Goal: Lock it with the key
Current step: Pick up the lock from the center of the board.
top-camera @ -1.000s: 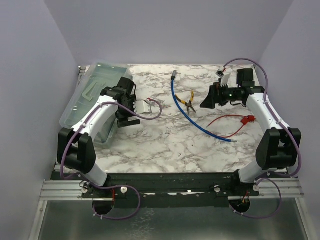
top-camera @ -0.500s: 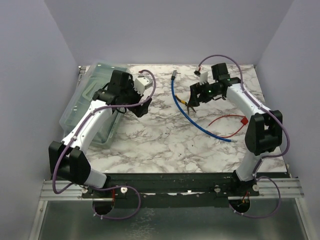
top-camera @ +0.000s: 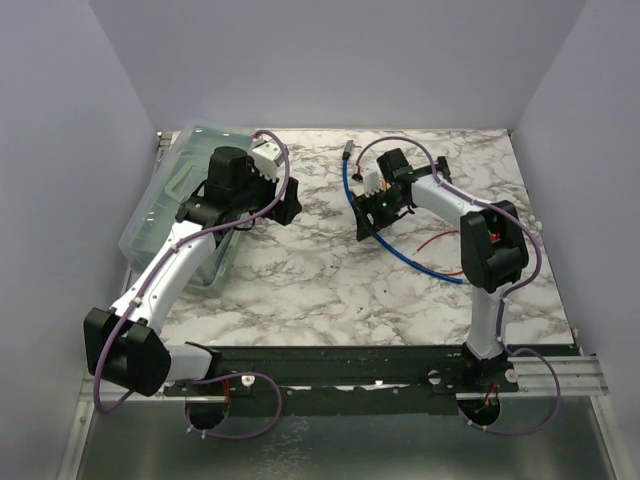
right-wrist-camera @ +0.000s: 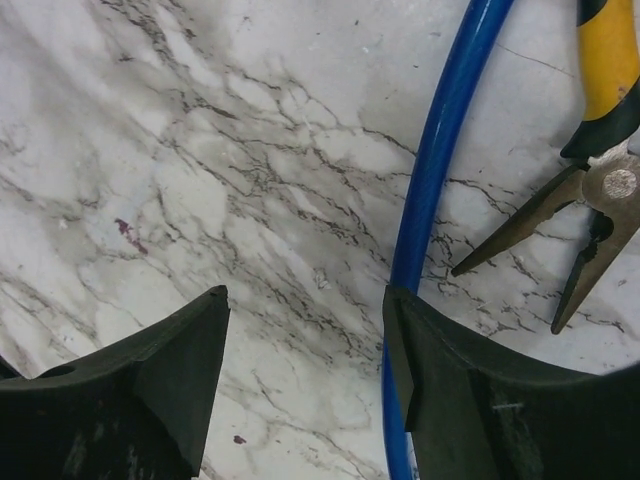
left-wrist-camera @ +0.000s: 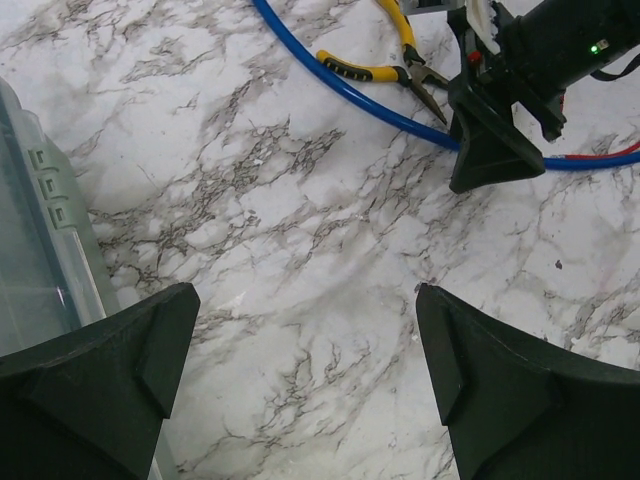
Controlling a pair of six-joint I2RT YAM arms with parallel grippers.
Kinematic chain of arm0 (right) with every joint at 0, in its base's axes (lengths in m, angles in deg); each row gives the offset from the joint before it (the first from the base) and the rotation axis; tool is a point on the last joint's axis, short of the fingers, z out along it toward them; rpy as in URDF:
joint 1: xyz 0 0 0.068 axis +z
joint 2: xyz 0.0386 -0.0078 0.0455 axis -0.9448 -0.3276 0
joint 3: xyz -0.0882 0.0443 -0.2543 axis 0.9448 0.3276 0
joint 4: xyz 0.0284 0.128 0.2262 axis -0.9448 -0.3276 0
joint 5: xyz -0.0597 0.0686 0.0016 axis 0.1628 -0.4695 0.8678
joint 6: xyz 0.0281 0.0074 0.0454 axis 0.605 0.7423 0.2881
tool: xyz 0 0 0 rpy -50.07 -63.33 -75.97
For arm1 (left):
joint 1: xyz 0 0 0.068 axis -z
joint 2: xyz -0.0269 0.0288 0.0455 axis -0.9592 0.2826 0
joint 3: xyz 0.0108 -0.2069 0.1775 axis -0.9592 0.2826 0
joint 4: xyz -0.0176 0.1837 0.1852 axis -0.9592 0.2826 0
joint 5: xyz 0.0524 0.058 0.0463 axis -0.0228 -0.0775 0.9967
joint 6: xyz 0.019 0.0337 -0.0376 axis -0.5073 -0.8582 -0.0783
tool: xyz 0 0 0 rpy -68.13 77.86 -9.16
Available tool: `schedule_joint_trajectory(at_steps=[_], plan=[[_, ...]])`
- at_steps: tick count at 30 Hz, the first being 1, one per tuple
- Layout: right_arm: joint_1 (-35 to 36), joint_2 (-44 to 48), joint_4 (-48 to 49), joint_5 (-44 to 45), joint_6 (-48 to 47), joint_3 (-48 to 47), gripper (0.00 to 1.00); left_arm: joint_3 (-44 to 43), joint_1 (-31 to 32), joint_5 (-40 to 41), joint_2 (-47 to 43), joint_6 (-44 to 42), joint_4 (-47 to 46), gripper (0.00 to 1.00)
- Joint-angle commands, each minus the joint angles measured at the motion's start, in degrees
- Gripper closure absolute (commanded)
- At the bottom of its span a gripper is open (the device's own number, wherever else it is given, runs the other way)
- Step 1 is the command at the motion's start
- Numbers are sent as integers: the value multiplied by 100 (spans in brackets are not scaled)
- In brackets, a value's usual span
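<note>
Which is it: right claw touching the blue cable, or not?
Cannot tell. In the right wrist view one finger of the right gripper overlaps the blue cable, but no view shows whether it rests on it or hangs above.

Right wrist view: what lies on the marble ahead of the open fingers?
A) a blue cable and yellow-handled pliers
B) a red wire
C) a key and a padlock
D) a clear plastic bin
A: a blue cable runs up the view, with yellow-handled pliers lying just to its right.
</note>
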Motion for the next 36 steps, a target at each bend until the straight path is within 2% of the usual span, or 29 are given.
schedule_joint_trajectory(at_steps=[1,14,17,20,23,25,27,29,36], plan=[[85,-334,93,574,65,-305,32,145,-11,114,-234,278,-432,1],[201,-733,182,1248,-1,-339,38,297,-6,142,-329,209,-713,1],[321,-784,255,1472,-30,-268,48,306,-8,196,-302,220,-746,1],[489,-878,361,1959,-18,-120,65,277,-6,297,-259,266,-762,1],[676,-1025,417,2669,64,-17,67,198,-9,524,-179,511,-755,1],[711,-1037,483,2846,152,51,68,151,-10,643,-158,623,-760,1],[713,-1015,448,2778,258,0,79,144,-11,691,-154,760,-753,1],[714,-933,355,2611,426,-146,97,194,-11,712,-171,912,-754,1],[699,-64,545,1321,1243,-859,100,118,-10,122,-82,1106,-480,1]])
